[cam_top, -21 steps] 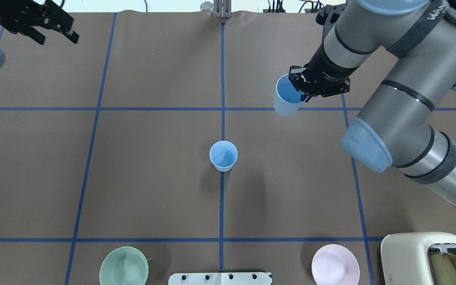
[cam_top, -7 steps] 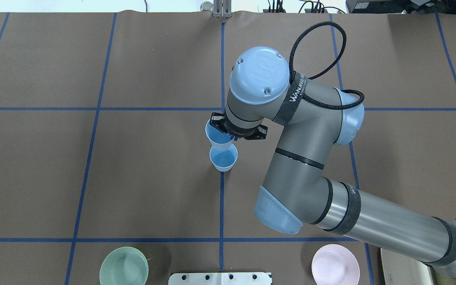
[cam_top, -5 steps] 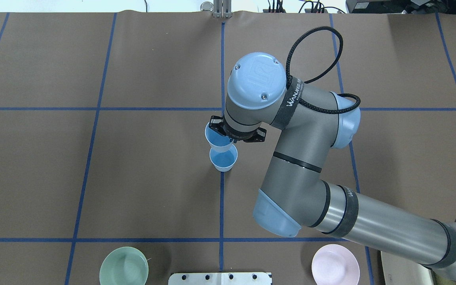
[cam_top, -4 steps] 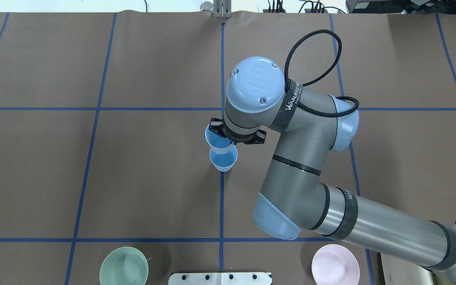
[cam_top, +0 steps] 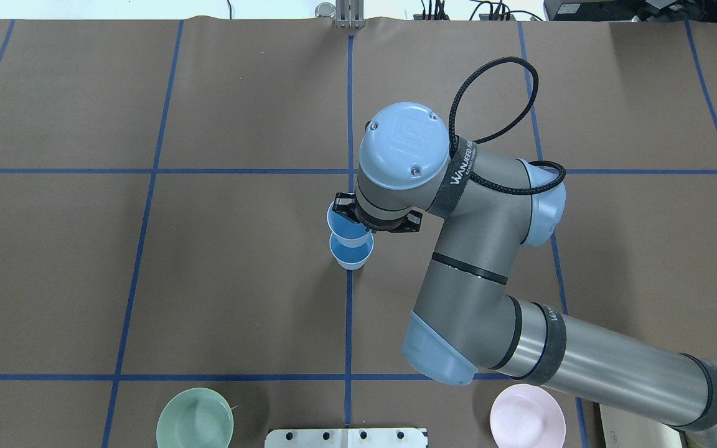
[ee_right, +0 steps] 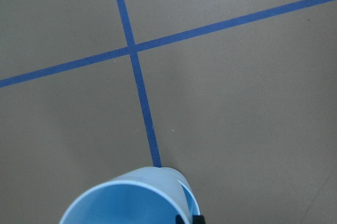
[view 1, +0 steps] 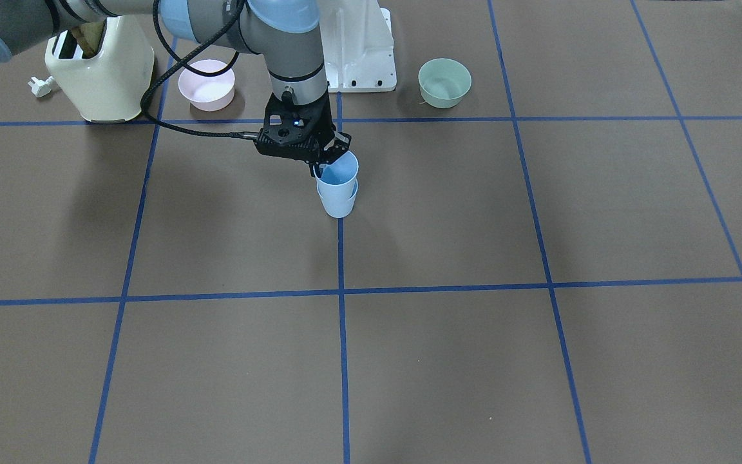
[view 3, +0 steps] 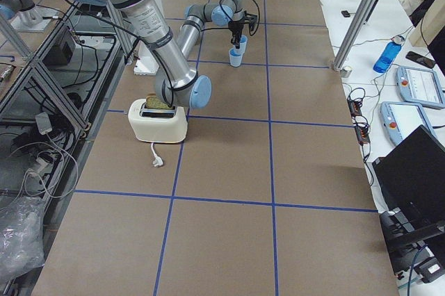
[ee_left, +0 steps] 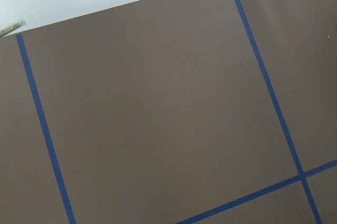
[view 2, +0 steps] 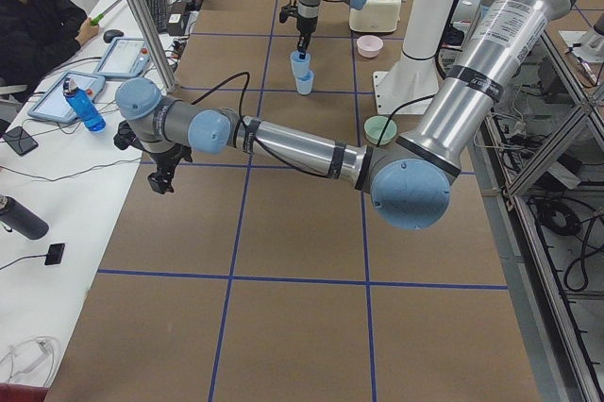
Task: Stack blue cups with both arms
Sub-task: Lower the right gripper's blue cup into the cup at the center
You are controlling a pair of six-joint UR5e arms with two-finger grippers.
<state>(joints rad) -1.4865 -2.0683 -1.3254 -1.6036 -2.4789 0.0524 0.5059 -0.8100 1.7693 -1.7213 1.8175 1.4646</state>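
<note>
Table (cam_top: 209, 280), right hand (view 1: 319, 169) half-hidden, upper cup (view 1: 342, 173) seemingly nested

Robotics lab. Left arm (view 2: 293, 142) and right arm (cam_top: 477, 261), white pedestal (view 1: 364, 58), table (cam_top: 240, 280) papered brown with blue tape grid (cam_top: 348, 323), aluminium frame post (view 2: 142, 15), 2 teach pendants (view 3: 419, 87), laptop (view 3: 417, 171), operator (view 2: 38, 25) at side bench (view 2: 57, 213).

Pink bowl (view 1: 207, 84), green bowl (view 1: 445, 82), toaster (view 1: 104, 80) robot-side.
</note>
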